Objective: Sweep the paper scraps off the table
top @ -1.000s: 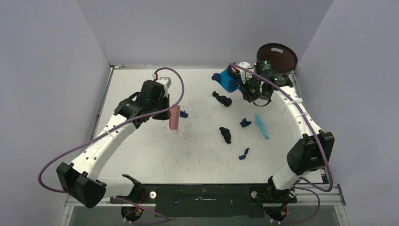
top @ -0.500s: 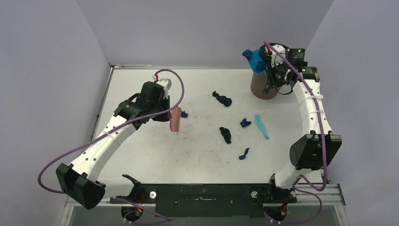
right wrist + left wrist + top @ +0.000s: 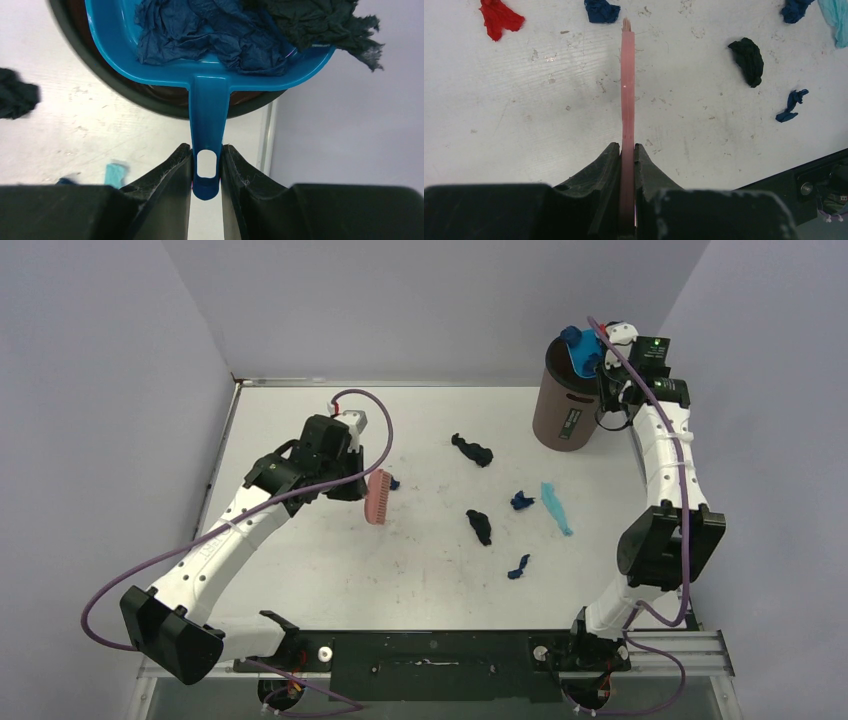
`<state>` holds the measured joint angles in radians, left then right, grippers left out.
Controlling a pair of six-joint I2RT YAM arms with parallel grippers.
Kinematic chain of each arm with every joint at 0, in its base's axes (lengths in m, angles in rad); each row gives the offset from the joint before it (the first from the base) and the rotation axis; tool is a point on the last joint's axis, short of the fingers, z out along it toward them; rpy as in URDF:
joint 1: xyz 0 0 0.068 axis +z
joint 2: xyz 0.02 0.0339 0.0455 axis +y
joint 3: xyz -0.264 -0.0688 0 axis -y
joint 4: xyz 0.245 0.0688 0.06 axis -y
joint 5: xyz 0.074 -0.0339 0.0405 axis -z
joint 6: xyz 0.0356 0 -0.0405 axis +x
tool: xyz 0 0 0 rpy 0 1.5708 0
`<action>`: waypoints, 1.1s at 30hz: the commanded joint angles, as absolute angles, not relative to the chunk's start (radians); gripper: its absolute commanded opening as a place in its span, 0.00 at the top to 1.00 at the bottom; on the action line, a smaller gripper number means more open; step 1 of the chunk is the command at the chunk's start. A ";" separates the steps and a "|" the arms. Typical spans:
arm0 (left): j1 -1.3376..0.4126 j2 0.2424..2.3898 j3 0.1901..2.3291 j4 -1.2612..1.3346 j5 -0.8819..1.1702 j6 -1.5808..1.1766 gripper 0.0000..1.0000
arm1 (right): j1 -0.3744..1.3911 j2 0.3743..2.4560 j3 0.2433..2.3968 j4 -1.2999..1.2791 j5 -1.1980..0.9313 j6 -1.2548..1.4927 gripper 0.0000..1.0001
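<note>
Several paper scraps lie on the white table (image 3: 300,420): black ones (image 3: 472,449) (image 3: 480,527), dark blue ones (image 3: 391,483) (image 3: 521,501) (image 3: 518,567) and a light-blue strip (image 3: 556,507). A red scrap (image 3: 499,17) shows in the left wrist view. My left gripper (image 3: 362,485) (image 3: 627,150) is shut on the pink brush (image 3: 377,497) (image 3: 627,90), whose tip is near a dark blue scrap (image 3: 601,10). My right gripper (image 3: 605,360) (image 3: 206,155) is shut on the handle of the blue dustpan (image 3: 580,348) (image 3: 210,65). The pan is at the bin's mouth with dark scraps (image 3: 215,30) in it.
A tall brown bin (image 3: 565,405) stands at the far right corner of the table, its rim (image 3: 125,85) under the dustpan. Grey-lilac walls close in the left, back and right sides. The arm bases sit along the near edge.
My right arm has moved the already raised dustpan over to the bin's mouth and tilted it. The brush has shifted slightly.
</note>
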<state>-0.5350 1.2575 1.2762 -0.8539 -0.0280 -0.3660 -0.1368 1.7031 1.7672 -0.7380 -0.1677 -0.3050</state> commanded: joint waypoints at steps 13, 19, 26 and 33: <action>-0.545 1.254 1.240 -0.760 0.000 -0.394 1.00 | -0.134 1.775 1.843 -0.573 0.167 -0.516 0.95; -0.546 1.269 1.243 -0.752 0.023 -0.381 1.00 | -0.110 1.767 1.811 -0.511 0.264 -0.602 0.95; -0.546 1.273 1.232 -0.739 0.029 -0.374 1.00 | -0.007 1.693 1.595 -0.238 0.511 -0.868 0.95; -0.545 1.255 1.213 -0.736 0.028 -0.365 1.00 | 0.069 1.656 1.431 0.091 0.725 -1.128 0.95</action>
<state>-0.5423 1.2804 1.2152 -0.7967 0.0139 -0.3809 0.0574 1.7252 1.4700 -0.1795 0.5396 -0.9360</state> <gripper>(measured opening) 0.097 0.242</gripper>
